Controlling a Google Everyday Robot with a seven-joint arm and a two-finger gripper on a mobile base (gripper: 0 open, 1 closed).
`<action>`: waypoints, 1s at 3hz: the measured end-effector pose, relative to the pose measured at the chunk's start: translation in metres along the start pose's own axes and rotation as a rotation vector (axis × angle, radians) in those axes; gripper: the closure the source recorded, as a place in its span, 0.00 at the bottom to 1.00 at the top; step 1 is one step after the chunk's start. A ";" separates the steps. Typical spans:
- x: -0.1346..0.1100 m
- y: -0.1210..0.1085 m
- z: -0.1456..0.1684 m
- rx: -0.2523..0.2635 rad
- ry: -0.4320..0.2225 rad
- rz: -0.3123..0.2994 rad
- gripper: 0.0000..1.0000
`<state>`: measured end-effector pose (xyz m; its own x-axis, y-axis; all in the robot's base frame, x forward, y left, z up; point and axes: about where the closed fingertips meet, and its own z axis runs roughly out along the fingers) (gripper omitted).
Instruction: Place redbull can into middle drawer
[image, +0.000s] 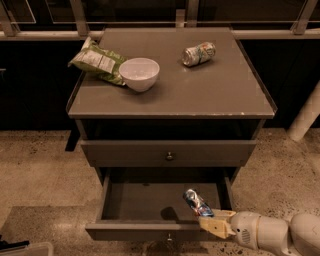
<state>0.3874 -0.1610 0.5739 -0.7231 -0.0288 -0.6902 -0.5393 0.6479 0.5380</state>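
The redbull can (196, 202) is slim, blue and silver, tilted with its shiny top up and to the left. My gripper (214, 220) is shut on its lower end and holds it over the right front part of the open middle drawer (140, 202). The drawer is pulled out, with a small round knob (169, 240) on its front. The arm reaches in from the lower right. The can's shadow falls on the drawer floor to its left.
The matching knobbed drawer front (169, 153) above is closed. On the cabinet top stand a white bowl (139, 74), a green snack bag (96, 62) and a dented pale silver-green can (198, 53) lying on its side. A white post (306, 117) stands at right.
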 end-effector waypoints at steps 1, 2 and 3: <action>0.008 -0.030 0.025 0.055 0.079 -0.001 1.00; 0.007 -0.059 0.051 0.081 0.126 -0.006 1.00; 0.001 -0.087 0.068 0.099 0.138 -0.001 1.00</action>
<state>0.4635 -0.1656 0.4933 -0.7783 -0.1295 -0.6144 -0.5002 0.7193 0.4821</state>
